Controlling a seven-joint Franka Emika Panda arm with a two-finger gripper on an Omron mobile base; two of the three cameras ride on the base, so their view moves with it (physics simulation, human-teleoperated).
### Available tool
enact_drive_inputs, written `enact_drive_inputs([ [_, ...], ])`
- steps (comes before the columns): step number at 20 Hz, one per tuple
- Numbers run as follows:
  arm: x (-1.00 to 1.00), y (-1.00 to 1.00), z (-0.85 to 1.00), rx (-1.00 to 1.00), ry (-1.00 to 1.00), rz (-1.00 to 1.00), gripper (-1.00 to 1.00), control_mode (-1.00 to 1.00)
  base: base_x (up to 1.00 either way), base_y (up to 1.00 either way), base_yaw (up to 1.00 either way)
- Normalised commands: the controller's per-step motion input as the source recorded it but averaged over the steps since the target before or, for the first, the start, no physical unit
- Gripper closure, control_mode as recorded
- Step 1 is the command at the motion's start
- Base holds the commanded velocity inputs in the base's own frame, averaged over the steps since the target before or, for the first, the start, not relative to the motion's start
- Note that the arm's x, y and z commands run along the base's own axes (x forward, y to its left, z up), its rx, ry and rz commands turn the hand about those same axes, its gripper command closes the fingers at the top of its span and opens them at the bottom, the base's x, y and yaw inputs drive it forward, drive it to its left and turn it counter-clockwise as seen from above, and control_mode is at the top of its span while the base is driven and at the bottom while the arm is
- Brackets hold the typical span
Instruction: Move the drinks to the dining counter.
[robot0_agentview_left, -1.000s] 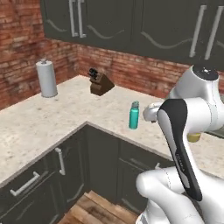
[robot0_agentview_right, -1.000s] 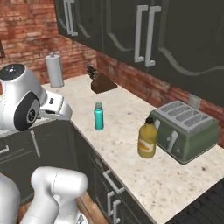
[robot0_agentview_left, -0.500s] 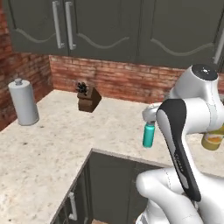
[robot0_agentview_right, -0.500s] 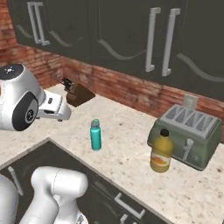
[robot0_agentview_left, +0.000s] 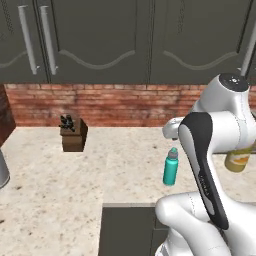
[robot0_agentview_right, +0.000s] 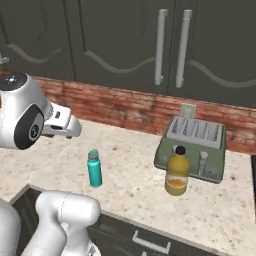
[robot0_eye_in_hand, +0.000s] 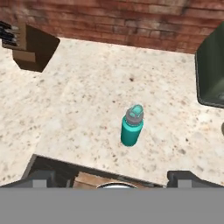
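Teal bottle (robot0_eye_in_hand: 131, 126) and juice bottle (robot0_agentview_right: 177, 171) stand on the wall counter (robot0_agentview_left: 115, 165), beside the toaster (robot0_agentview_right: 194, 148); nothing is moved yet. The gripper (robot0_eye_in_hand: 109, 178) is spread wide, empty, above the teal one.

The light is soft and even, with no bright spots or glare. The table (robot0_agentview_left: 110, 165) looks pale and clear. The dark cupboards (robot0_agentview_right: 125, 45) up high stay dim. The teal bottle (robot0_eye_in_hand: 131, 125) has only a faint, small shadow beside it. Everything looks sharp, with no blur and no bending at the edges.
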Motion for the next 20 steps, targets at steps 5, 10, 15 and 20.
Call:
enact_drive_inputs([
  [5, 0.0, 0.0, 0.0, 0.0, 0.0, 0.0, -1.0, 1.0, 0.64, 0.0, -0.51],
  [10, 0.0, 0.0, 0.0, 0.0, 0.0, 0.0, -1.0, 1.0, 0.45, 0.01, -0.32],
  [15, 0.0, 0.0, 0.0, 0.0, 0.0, 0.0, -1.0, 1.0, 0.39, 0.15, -0.19],
  [20, 0.0, 0.0, 0.0, 0.0, 0.0, 0.0, -1.0, 1.0, 0.49, 0.14, -0.02],
])
